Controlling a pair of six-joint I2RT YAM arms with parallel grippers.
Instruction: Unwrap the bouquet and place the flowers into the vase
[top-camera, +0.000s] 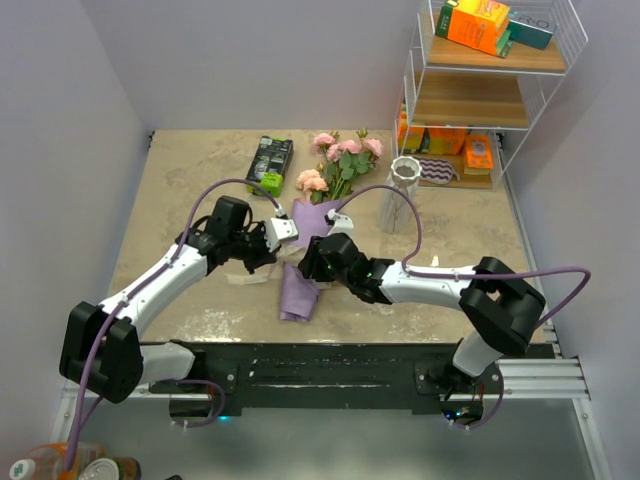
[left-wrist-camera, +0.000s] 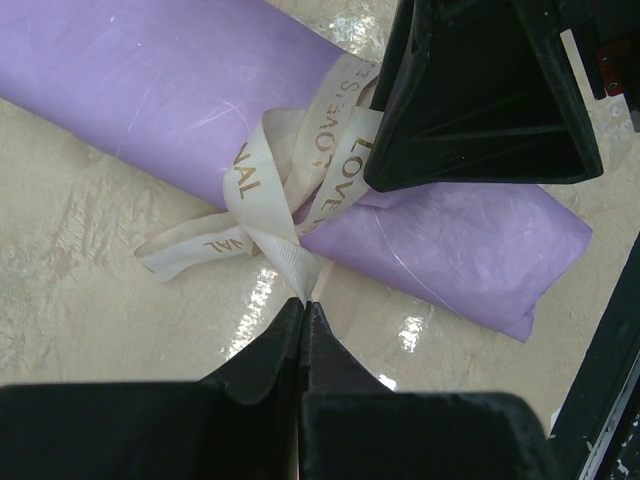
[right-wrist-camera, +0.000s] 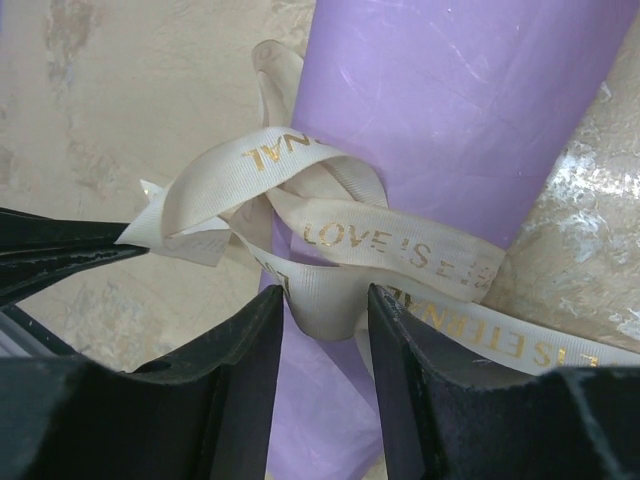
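Lilac paper cone of bouquet (top-camera: 300, 272) flat on table (top-camera: 180, 180) centre, long axis near-to-far, flowers (top-camera: 340, 160) at far end, tip near. Beige ribbon (left-wrist-camera: 270, 200) knotted round cone's middle, knot on left flank. Clenched on one ribbon tail, just left of cone: left gripper (left-wrist-camera: 303, 303). At the knot itself: right gripper (right-wrist-camera: 325, 295), jaws apart, straddling a ribbon loop, not clamped by the look of it. Both arms equally near. Next pull probably sideways, across cone axis. Far right, well apart: vase (top-camera: 403, 178). Gold print on ribbon: LOVE IS ETERNAL.
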